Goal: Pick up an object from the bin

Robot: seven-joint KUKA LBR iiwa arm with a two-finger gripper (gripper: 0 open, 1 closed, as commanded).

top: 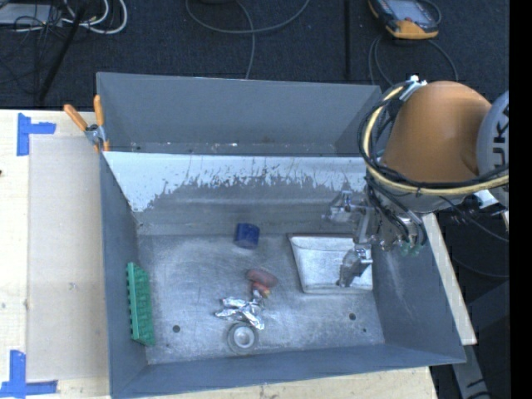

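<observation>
Fingers (356,266) spread apart. Gripper (349,235) sits low at the right side of the bin (208,191), over the right edge of a pale grey square tray (320,260) lying flat on the bin floor. Close together, mid-floor: blue block (246,234), reddish lump (263,278), crumpled foil (241,310), metal ring (242,337). Green toothed strip (140,302) lies along the left wall.

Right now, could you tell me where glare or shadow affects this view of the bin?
Camera view: a bright band of glare runs along the bin's back wall; the pale square piece under the gripper shines too; the blue block, crumpled foil and green toothed strip sit in even light, without strong shadows.
</observation>
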